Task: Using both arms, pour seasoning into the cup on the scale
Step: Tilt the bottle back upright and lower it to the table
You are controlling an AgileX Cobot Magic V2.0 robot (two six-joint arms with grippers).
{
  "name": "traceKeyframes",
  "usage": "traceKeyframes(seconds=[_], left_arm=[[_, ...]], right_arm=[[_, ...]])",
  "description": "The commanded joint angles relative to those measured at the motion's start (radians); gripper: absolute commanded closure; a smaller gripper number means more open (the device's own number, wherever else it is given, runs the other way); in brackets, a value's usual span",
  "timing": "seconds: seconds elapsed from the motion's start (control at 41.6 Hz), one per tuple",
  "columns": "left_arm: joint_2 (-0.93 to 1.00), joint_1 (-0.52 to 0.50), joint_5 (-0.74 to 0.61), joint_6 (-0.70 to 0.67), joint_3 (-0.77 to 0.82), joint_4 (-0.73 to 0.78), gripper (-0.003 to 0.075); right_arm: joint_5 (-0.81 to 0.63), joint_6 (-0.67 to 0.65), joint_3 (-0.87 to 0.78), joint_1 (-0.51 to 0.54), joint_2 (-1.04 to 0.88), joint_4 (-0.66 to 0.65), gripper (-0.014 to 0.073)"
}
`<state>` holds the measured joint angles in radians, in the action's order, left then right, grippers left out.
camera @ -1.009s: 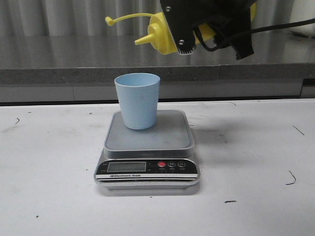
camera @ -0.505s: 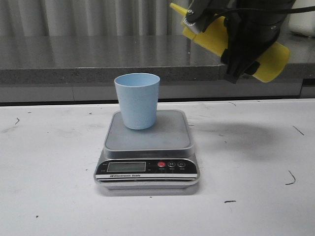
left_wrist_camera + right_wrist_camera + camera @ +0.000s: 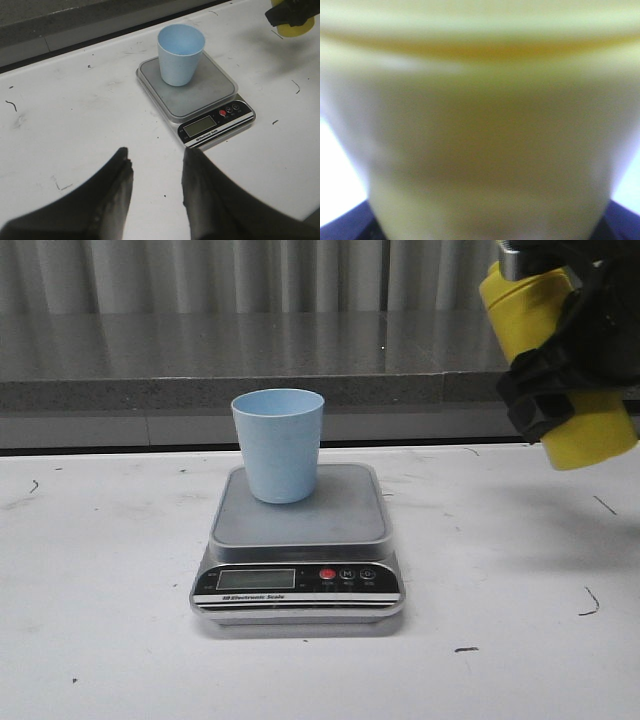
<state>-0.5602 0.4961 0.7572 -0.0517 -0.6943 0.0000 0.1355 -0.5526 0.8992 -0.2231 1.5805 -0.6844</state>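
The pale blue cup (image 3: 279, 444) stands upright on the back of the silver-grey scale (image 3: 298, 540) in the middle of the table. My right gripper (image 3: 560, 365) is shut on the yellow seasoning bottle (image 3: 560, 360) and holds it in the air at the far right, well right of the cup; its nozzle is out of view. The bottle fills the right wrist view (image 3: 480, 130) as a blur. My left gripper (image 3: 155, 162) is open and empty above bare table, in front and left of the scale (image 3: 197, 95) and cup (image 3: 180, 54).
A grey stone ledge (image 3: 200, 380) runs along the back of the white table (image 3: 100, 620). Small dark marks dot the tabletop. The bottle's base and the right gripper show at the far edge of the left wrist view (image 3: 292, 17).
My right gripper has carried the bottle from above the cup, nozzle tipped left, to the far right and lower, turning it nearly upright. The cup and scale have not moved.
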Motion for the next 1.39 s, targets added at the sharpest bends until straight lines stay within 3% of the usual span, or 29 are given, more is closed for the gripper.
traceKeyframes(seconds=[0.0,0.12,0.24,0.432,0.673,1.153,1.297,1.369], left_arm=[[0.000,-0.001,-0.074,-0.011,-0.027,0.000,0.0479],[0.000,-0.001,-0.074,-0.011,-0.027,0.000,0.0479],[0.000,-0.001,-0.074,-0.011,-0.027,0.000,0.0479],[0.000,-0.001,-0.074,-0.011,-0.027,0.000,0.0479],[0.000,-0.001,-0.074,-0.011,-0.027,0.000,0.0479],[0.000,-0.001,-0.074,-0.011,-0.027,0.000,0.0479],[0.000,-0.001,-0.074,-0.011,-0.027,0.000,0.0479],[0.000,-0.001,-0.074,-0.011,-0.027,0.000,0.0479]], right_arm=[[-0.212,-0.044,-0.049,0.075,-0.051,0.004,0.0193],[-0.475,-0.045,-0.141,0.164,-0.043,0.008,0.0193],[-0.614,-0.003,-0.183,0.217,-0.021,0.011,0.0193],[-0.670,0.174,-0.184,0.221,0.039,0.115,0.0193],[-0.888,0.313,-0.184,0.221,0.135,0.279,0.0192],[-1.175,0.386,-0.184,0.221,0.310,0.290,0.0188],[-1.182,0.385,-0.184,0.221,0.336,0.290,0.0185],[-1.177,0.385,-0.192,0.221,0.336,0.291,0.0131]])
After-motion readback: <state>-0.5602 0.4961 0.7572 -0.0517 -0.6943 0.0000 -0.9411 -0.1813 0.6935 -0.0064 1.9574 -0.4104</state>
